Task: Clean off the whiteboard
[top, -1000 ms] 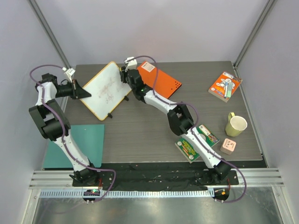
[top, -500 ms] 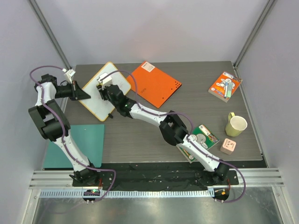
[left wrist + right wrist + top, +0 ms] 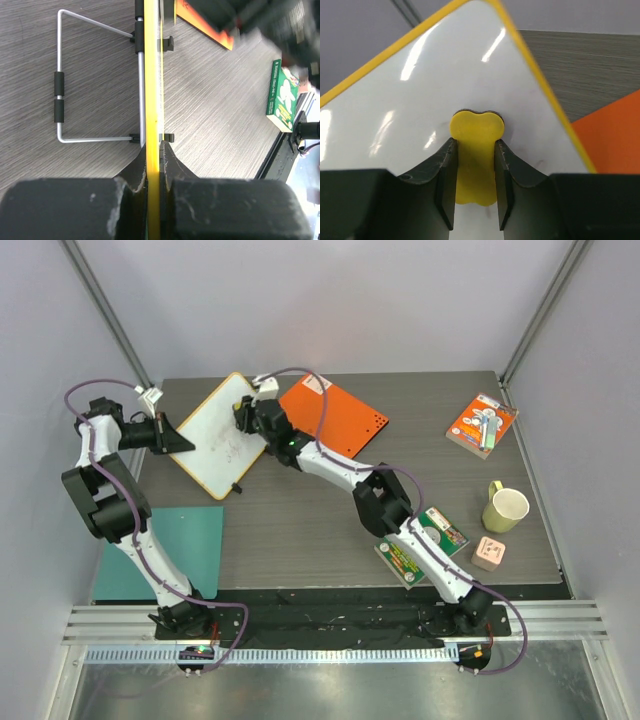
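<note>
The whiteboard (image 3: 222, 440), white with a yellow rim and faint reddish scribbles, stands tilted on a wire stand at the table's far left. My left gripper (image 3: 178, 440) is shut on its left edge; the left wrist view shows the yellow rim (image 3: 152, 100) edge-on between the jaws. My right gripper (image 3: 246, 418) is shut on a yellow bone-shaped eraser (image 3: 476, 155) and presses it against the white face (image 3: 420, 100) near the board's upper right corner.
An orange board (image 3: 340, 418) lies just right of the whiteboard. A teal sheet (image 3: 180, 545) lies at the near left. A green box (image 3: 420, 540), a pink block (image 3: 489, 553), a yellow-green mug (image 3: 505, 507) and an orange packet (image 3: 481, 424) lie at the right.
My right gripper swept the eraser left and down across the board, then back up and right toward the upper right corner. The left gripper has kept its hold on the rim.
</note>
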